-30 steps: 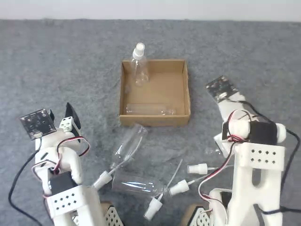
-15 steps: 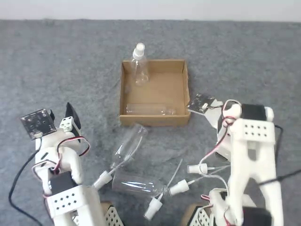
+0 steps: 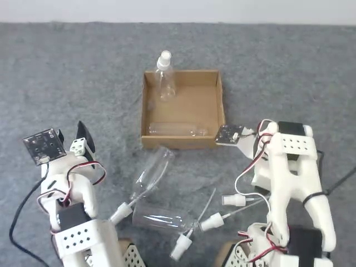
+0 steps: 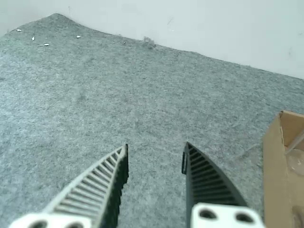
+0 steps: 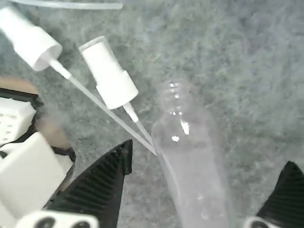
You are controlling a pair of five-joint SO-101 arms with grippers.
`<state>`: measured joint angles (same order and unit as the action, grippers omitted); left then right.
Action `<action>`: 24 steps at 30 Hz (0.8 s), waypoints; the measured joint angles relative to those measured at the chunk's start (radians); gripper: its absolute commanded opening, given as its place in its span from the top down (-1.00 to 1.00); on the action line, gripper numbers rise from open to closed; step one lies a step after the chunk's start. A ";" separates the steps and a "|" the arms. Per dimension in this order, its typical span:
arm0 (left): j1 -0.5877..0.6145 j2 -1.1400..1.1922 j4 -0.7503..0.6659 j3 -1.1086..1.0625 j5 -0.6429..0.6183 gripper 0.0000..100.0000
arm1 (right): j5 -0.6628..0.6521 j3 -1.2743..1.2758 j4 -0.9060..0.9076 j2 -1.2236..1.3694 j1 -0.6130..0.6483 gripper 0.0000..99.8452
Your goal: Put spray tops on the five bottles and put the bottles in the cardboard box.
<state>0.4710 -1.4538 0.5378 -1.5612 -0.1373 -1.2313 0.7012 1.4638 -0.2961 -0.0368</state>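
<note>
The grey felt (image 3: pixel 67 72) is found covering the whole table up to a pale wall, with broad bare stretches left, right and beyond the cardboard box (image 3: pixel 183 143); the box is noted as square, shallow, open-topped and brown, set centrally; the right arm (image 3: pixel 292 183) is bent over the near right felt just beside the box's near right corner, and whatever lies under it is hidden in the high view; the left arm (image 3: pixel 69 200) is placed at the near left, well apart from the box; inside the box one clear capped bottle (image 3: pixel 165 83) is leaned at the far wall, its white top above the rim, and a flat bottle (image 3: pixel 175 129) is laid along the near wall, its neck hard to make out; on the felt before the box a slanted bottle (image 3: pixel 153 169) and a lower bottle (image 3: pixel 161 217) are laid close together, and it cannot be told whether the white tops at their necks are fitted; the right gripper (image 5: pixel 209 154) is spread wide, released, with an uncapped bottle (image 5: pixel 190 156) lying between its jaws, open neck visible, base cut off; the left gripper (image 4: pixel 154 147) is parted and empty over bare felt; a nearer spray top (image 5: pixel 108 76) and a farther spray top (image 5: pixel 28 40) are laid loose beside that neck, thin tubes trailing.
</note>
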 measured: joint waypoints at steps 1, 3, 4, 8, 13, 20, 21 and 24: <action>0.000 0.000 0.000 0.000 0.000 0.65 | -0.002 0.009 -0.018 0.008 0.000 0.19; 0.000 0.000 0.000 0.000 0.000 0.65 | -0.003 0.025 -0.057 0.026 0.000 0.21; 0.000 0.000 0.000 0.000 0.000 0.65 | -0.003 0.032 -0.072 0.035 0.000 0.25; 0.000 0.000 0.000 0.000 0.000 0.65 | -0.006 0.041 -0.146 0.081 -0.008 0.56; 0.000 0.000 0.000 0.000 0.000 0.65 | -0.006 0.041 -0.209 0.109 -0.021 0.83; 0.000 0.000 0.000 0.000 0.000 0.65 | -0.006 0.041 -0.265 0.109 -0.021 0.83; 0.000 0.000 0.000 0.000 0.000 0.65 | -0.006 0.041 -0.273 0.109 -0.021 0.83; 0.000 0.000 0.000 0.000 0.000 0.65 | 0.003 0.041 -0.302 0.109 -0.021 0.83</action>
<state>0.4710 -1.4538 0.5378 -1.5612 -0.1373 -1.2283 0.7426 1.1615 -0.1872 -0.0583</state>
